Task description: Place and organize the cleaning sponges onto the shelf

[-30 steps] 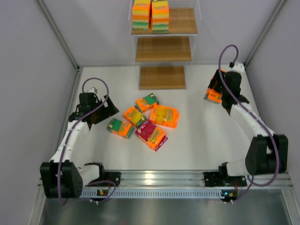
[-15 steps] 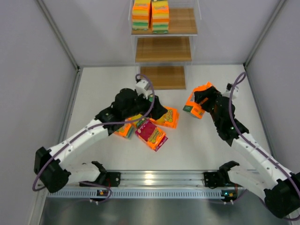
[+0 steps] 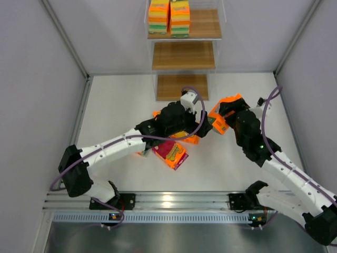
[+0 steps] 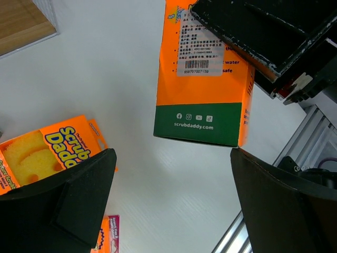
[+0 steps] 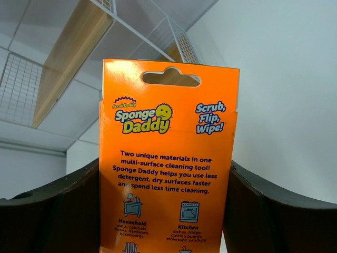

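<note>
My right gripper [image 3: 223, 117] is shut on an orange sponge pack [image 3: 219, 122] and holds it above the table, right of the pile. In the right wrist view the gripper [image 5: 166, 169] clamps the pack [image 5: 168, 132] by its sides, with the printed back facing the camera. My left gripper [image 3: 205, 128] is open and empty, just left of that pack. In the left wrist view the left gripper [image 4: 172, 161] has wide jaws below the held pack [image 4: 205, 79]. The shelf [image 3: 183, 55] stands at the far centre, with two stacks of packs [image 3: 169, 17] on its top tier.
A magenta-faced pack [image 3: 171, 153] and a yellow-faced pack [image 4: 47, 153] lie on the table under my left arm; other packs there are mostly hidden. The shelf's lower boards [image 3: 181, 87] are bare. Grey walls close both sides. A metal rail [image 3: 174, 200] runs along the near edge.
My left arm has swung from the left side across the pile to the centre. My right arm has carried its pack from the far right in toward the centre.
</note>
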Controlling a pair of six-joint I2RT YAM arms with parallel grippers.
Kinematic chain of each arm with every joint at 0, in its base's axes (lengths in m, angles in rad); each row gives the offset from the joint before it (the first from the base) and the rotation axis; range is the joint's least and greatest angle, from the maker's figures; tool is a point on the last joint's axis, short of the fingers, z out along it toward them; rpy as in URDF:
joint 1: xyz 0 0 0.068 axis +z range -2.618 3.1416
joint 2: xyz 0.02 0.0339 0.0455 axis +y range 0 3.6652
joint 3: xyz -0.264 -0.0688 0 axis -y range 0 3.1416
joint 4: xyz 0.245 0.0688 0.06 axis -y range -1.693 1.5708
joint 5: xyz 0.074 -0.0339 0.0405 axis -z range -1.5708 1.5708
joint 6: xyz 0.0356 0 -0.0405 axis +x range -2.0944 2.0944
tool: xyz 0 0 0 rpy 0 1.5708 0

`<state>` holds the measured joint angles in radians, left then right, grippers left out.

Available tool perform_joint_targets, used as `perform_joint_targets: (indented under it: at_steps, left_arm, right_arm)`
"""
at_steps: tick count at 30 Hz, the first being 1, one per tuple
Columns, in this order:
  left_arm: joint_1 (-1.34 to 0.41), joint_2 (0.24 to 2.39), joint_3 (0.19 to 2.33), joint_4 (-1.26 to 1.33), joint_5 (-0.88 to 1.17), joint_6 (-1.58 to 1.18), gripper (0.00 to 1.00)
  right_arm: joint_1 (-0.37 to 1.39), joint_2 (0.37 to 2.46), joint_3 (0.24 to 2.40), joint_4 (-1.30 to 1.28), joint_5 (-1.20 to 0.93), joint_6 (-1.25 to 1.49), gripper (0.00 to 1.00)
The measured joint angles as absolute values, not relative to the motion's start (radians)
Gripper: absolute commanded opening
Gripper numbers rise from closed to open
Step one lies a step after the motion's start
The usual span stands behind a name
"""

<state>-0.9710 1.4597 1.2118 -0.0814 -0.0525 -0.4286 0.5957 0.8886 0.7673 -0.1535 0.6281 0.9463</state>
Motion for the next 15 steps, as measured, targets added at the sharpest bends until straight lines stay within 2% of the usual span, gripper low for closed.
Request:
perform_joint_targets:
  at_steps: [15]
  left_arm:
    - [-0.976, 1.58, 1.274, -0.093, 0.028, -0.448, 0.98]
  right_arm:
    - [0.596, 0.905, 0.767, -0.127, 0.635, 0.964, 0.5]
